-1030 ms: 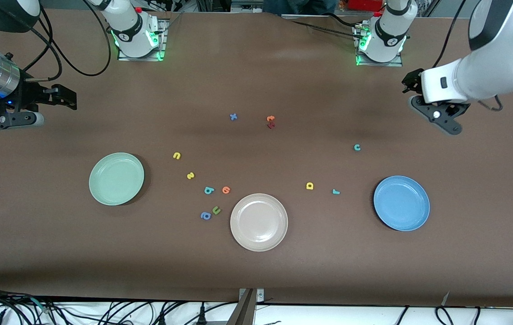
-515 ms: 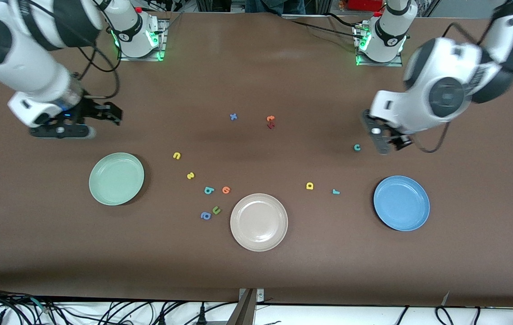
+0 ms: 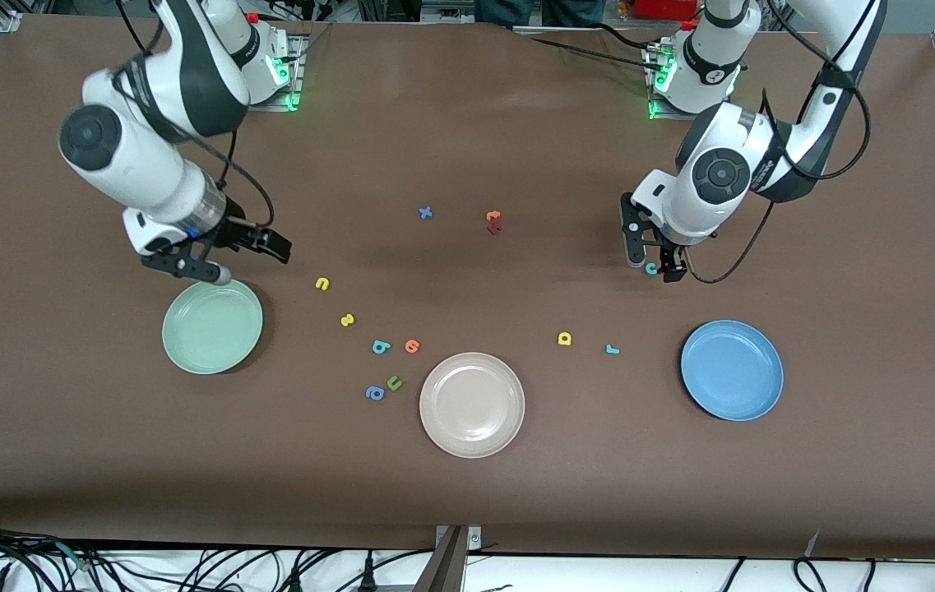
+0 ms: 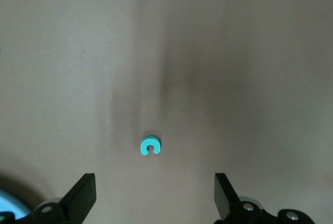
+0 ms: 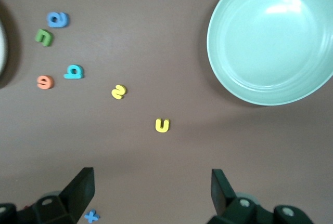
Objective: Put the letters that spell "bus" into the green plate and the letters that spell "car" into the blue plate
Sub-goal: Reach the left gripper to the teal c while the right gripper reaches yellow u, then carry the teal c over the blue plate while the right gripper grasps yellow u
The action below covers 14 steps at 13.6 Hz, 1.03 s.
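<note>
Teal "c" (image 3: 651, 268) under left gripper (image 3: 653, 261), jaws wide, right gripper (image 3: 224, 259) hovering open

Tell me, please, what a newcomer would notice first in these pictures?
Probably the three plates in a row on the brown table: the green plate toward the right arm's end, a beige plate in the middle, the blue plate toward the left arm's end, all empty. Next, small foam letters scattered between them. Lastly, the left hand, open over the teal "c", and the open right hand by the green plate.
</note>
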Motion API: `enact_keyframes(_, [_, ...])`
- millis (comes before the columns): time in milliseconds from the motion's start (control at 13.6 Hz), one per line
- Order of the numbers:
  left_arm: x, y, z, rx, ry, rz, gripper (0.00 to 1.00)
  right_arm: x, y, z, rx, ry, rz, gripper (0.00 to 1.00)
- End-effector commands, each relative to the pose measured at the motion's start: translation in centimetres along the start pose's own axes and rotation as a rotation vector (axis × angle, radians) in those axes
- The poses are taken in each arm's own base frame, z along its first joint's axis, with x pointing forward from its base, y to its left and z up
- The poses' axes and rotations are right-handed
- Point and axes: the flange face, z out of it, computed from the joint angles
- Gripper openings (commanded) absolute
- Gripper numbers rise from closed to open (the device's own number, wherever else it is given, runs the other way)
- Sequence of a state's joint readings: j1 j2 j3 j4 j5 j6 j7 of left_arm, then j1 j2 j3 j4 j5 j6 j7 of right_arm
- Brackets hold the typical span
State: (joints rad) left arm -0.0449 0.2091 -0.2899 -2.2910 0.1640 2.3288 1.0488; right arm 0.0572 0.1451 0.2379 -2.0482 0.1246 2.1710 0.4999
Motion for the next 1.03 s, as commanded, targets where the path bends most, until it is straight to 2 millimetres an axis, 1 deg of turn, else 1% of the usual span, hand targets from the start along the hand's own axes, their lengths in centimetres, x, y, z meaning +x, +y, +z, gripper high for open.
enact_keyframes(0, [0.0,0.4,3.9,0.044,0.0,0.094,0.99,0.8,0.1,3.4,0.019,-0.024,0.067,0.99])
enact_keyframes(74, [-0.5,0.5,5.2,0.062,0.013,0.1,0.98,1.1,0.0,5.0,0.022,-0.026,0.094,0.99])
enact_keyframes(147, [-1.6,0.2,6.6,0.061,0.023,0.088,0.98,0.8,-0.6,6.8,0.023,-0.031,0.11,0.99])
enact_keyframes(221, [-1.7,0.2,7.8,0.045,0.023,0.094,0.96,0.1,-1.5,8.1,0.022,-0.028,0.119,0.99])
enact_keyframes(368, [-1.5,0.2,8.1,0.058,0.021,0.111,0.85,-1.0,-2.4,9.8,0.019,-0.029,0.149,0.99])
enact_keyframes(441, [-1.3,0.3,8.3,0.055,0.023,0.11,0.74,-1.4,-2.9,10.6,0.005,-0.035,0.157,0.99])
enact_keyframes(515, [-0.9,0.4,8.3,0.059,0.026,0.115,0.7,-1.8,-3.5,11.2,-0.002,-0.041,0.165,0.99])
enact_keyframes(662, [-0.7,0.4,8.5,0.063,0.031,0.111,0.7,-2.4,-4.2,13.0,-0.042,-0.049,0.182,0.99])
enact_keyframes(736, [-0.7,0.4,8.6,0.062,0.033,0.111,0.6,-2.8,-4.5,13.7,-0.085,-0.027,0.187,0.99])
enact_keyframes(809, [-0.6,0.3,8.5,0.071,0.038,0.111,0.49,-3.1,-4.6,14.4,-0.136,0.002,0.195,0.99])
enact_keyframes(883, [-0.6,0.3,8.4,0.073,0.038,0.111,0.35,-3.2,-4.5,14.7,-0.175,0.036,0.191,0.99])
enact_keyframes(956, [-0.9,0.2,8.4,0.074,0.036,0.109,0.24,-3.2,-4.4,14.8,-0.188,0.047,0.181,0.99])
